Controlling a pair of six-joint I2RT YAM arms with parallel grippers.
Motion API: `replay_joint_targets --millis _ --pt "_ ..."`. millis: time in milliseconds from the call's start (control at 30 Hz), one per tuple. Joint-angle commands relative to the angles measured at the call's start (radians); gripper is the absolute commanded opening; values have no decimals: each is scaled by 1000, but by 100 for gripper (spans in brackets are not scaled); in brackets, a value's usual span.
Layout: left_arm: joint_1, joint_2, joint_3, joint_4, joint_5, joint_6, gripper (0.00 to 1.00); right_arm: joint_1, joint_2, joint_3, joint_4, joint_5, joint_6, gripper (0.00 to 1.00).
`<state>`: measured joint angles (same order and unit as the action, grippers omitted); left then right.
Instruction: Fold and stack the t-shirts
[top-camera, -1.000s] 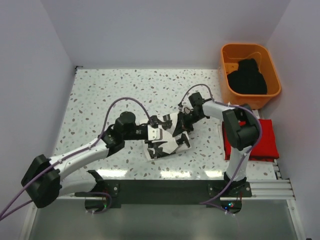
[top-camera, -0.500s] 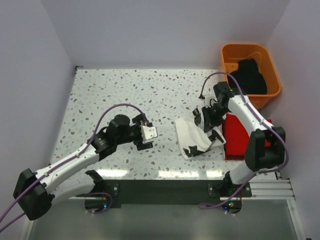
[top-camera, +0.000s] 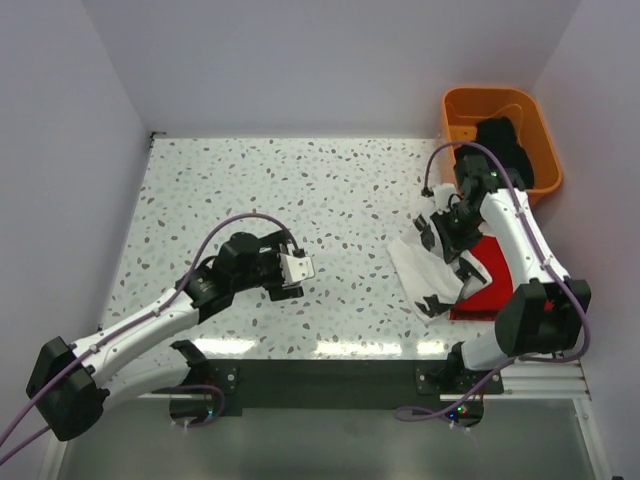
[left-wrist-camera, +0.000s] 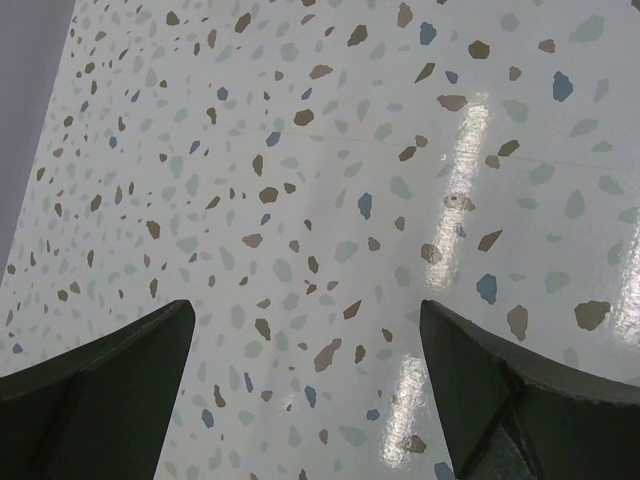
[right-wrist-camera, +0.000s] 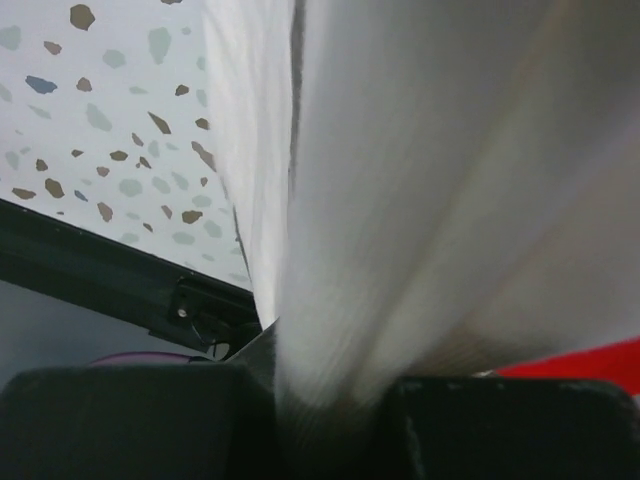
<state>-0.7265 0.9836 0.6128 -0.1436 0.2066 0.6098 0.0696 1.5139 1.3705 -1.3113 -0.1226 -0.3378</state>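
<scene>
Seemingly, about two thirds of the work was accounted for. Nearest the arm bases and well to the left of the orange tub (top-camera: 449, 115), the left gripper (top-camera: 297, 268) was held spread over the bare table (top-camera: 300, 180), with nothing between its fingers. On the near side of the tub, the red shirt (top-camera: 480, 293) was laid flat as a folded block. The white shirt (top-camera: 422, 262), bundled in folds, was pinched by the right gripper (top-camera: 452, 232) and hung partly over the red one's left edge. It was judged not yet set down on the stack. Farthest back, the black shirt (top-camera: 500, 150) was heaped crumpled inside the tub, so its folding and stacking were left to be done.

The pinch itself was shown only by the right wrist view, where white cloth was squeezed between the dark fingers and a sliver of red was seen beside it. The spread of the left fingers was confirmed only by the left wrist view. The tub and the black shirt were shown by the top view alone.
</scene>
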Motion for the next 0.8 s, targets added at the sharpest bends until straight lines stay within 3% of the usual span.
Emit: replay_joint_targets --millis 0,433,767 --pt "7 -20 -4 9 -13 33 100 -14 -87 73 -152 72 -32 0" --pt "9 3 -18 4 -6 99 100 -25 -170 191 -269 138 -55 0" --pt "7 12 -42 42 -1 93 100 -36 -265 93 -272 224 -75 0"
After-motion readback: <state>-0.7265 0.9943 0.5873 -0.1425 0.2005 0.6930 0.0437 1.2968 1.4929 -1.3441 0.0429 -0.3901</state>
